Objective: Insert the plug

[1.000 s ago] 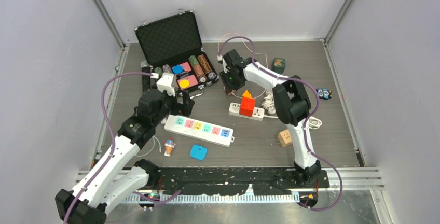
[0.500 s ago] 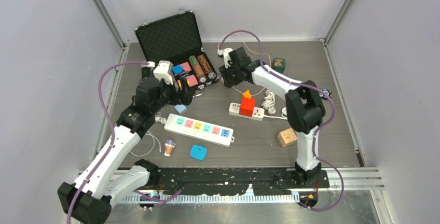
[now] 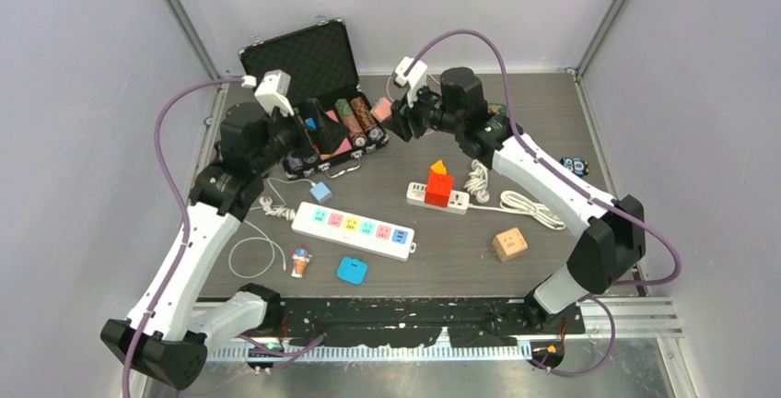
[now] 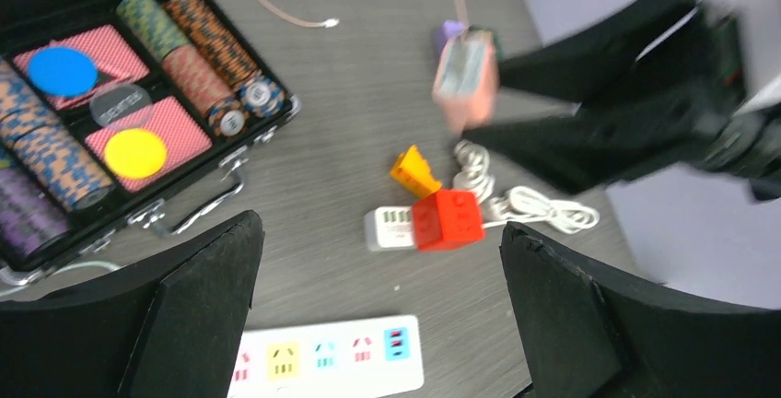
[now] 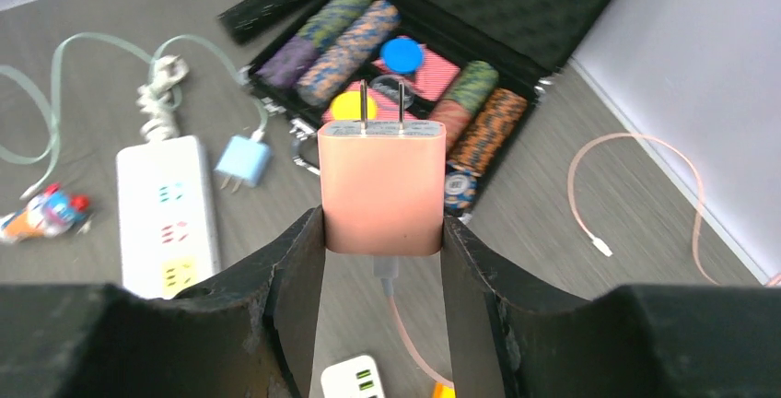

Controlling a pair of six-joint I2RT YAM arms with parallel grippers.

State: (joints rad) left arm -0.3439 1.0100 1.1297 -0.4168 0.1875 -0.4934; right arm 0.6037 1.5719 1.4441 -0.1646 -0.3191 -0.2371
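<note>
Both arms are swinging up and back since a second ago, toward the upper middle of the top view. I'm keeping the right claw (image 5: 382,223) clamped on the pink plug (image 5: 382,186) by its sides, prongs forward and clear for a socket, high above the worktop (image 3: 553,260). Left claw (image 4: 378,232) is hanging open and empty near the chip case (image 3: 299,66). I'm judging the white power strip (image 3: 354,229), centre-left, as the target.

Fixed overhead looks down — both close wrist views share chip case (image 4: 276,108) (image 5: 516,2).
</note>
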